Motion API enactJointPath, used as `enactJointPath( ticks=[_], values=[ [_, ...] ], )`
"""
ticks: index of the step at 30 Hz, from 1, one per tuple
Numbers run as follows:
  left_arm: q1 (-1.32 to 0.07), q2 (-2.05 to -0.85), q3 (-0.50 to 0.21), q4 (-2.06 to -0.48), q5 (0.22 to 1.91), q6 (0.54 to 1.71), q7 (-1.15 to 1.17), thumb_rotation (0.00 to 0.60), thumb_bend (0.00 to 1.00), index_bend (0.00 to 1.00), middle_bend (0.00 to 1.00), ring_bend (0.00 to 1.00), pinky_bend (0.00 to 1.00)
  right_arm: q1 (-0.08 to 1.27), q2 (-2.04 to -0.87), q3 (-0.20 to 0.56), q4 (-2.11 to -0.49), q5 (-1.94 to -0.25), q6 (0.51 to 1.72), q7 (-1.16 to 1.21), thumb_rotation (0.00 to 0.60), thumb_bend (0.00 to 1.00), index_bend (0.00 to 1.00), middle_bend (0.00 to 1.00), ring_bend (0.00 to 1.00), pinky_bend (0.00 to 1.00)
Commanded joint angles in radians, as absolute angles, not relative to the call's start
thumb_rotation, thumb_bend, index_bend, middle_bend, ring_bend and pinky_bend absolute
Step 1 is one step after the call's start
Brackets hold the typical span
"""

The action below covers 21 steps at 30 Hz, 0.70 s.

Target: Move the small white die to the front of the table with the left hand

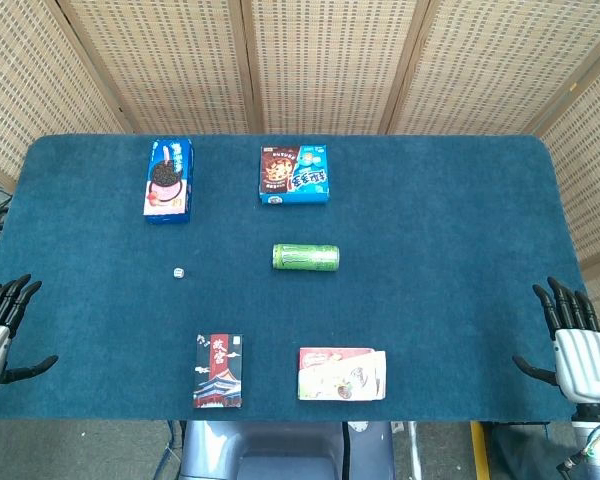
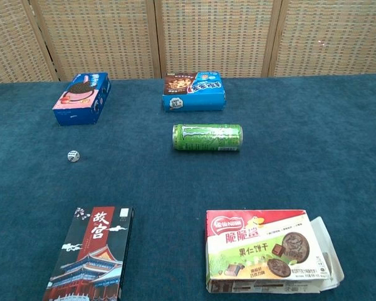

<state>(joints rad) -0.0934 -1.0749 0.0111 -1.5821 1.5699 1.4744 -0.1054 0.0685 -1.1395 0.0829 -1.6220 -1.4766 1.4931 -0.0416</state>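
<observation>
The small white die [image 1: 178, 272] [image 2: 73, 156] lies on the blue table cloth, left of centre, alone on bare cloth. My left hand [image 1: 2, 328] hovers at the table's left front edge, fingers spread and holding nothing, well to the left of and nearer than the die. At the right front edge my right hand [image 1: 578, 345] is likewise spread and empty. Neither hand shows in the chest view.
A green can [image 1: 306, 258] lies on its side at the centre. A pink-blue cookie box [image 1: 168, 179] and a blue snack box [image 1: 295, 175] sit at the back. A dark card box [image 1: 218, 371] and an opened wafer box [image 1: 342, 374] lie near the front edge.
</observation>
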Motion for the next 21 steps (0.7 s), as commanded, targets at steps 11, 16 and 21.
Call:
enactJointPath(
  ticks=[11, 16, 21],
  values=[
    [-0.11, -1.079, 0.007, -1.578, 1.553, 1.437, -0.111, 0.6, 0.0, 0.0, 0.0, 0.0, 0.0, 0.067, -1.14, 0.083, -1.626, -1.474, 1.494, -0.042, 0.6, 0.0, 0.03, 0.0, 0.0, 0.0],
    [-0.194, -1.067, -0.025, -1.588, 1.507, 1.299, -0.128, 0.6, 0.0, 0.0, 0.0, 0.0, 0.0, 0.068, -1.14, 0.085, -1.627, -1.469, 1.49, -0.043, 0.6, 0.0, 0.03, 0.0, 0.0, 0.0],
    [-0.335, -1.089, -0.101, -1.568, 1.43, 1.118, -0.093, 0.6, 0.0, 0.0, 0.0, 0.0, 0.0, 0.069, -1.14, 0.085, -1.625, -1.47, 1.489, -0.041, 0.6, 0.0, 0.04, 0.0, 0.0, 0.0]
  ],
)
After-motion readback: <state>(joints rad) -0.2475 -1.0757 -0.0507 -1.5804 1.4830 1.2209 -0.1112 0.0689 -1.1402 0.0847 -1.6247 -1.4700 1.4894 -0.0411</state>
